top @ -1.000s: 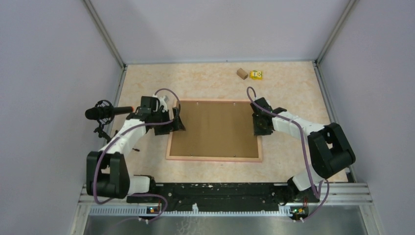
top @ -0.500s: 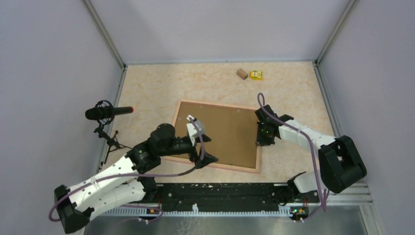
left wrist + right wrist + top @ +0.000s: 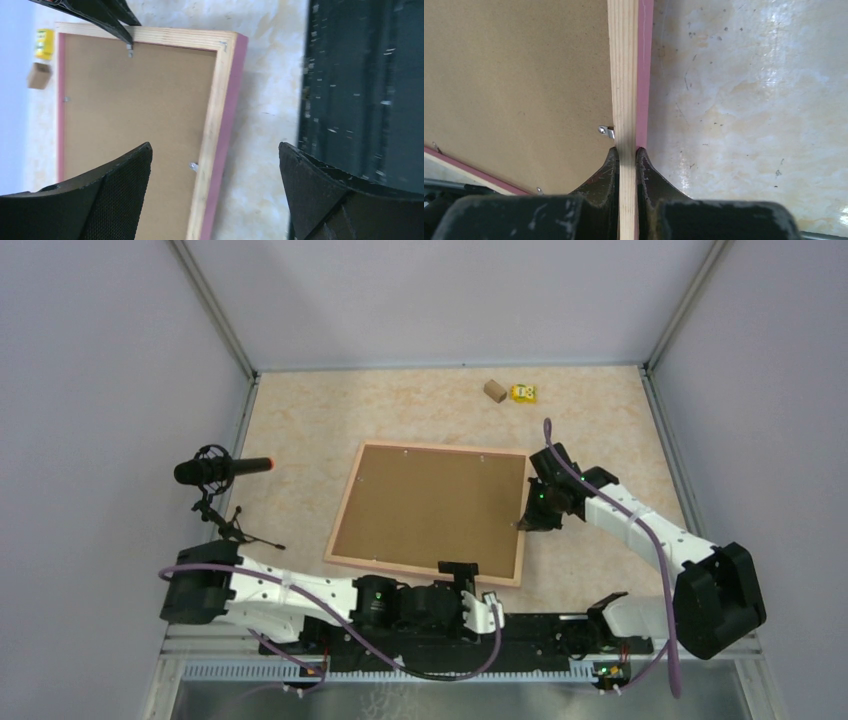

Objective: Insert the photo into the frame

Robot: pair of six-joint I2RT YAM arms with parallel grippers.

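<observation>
- Right tool is pinching the frame by its right rail, probably for lifting or turning it.
- Left tool is hovering spread wide beside the frame's near rail, gripping nothing.
- Backing board is covering the frame's opening; the photo is possibly lying beneath, unseen.

Non-task stuff only. The table top is beige and marbled, with small dark specks on the right side.

- **Far edge, right of centre:** a small brown block and a yellow item with dark print sit just beside each other, block on the left.
- **Left edge:** a black mic with an orange tip sits in a shock mount on a small tripod, pointing right.
- **Mid-table:** a brown backing board lies flat, slightly rotated, with small metal tabs along its edges.
- **Near edge:** a black rail runs along it.
- **Surroundings:** grey walls on three sides.
</observation>
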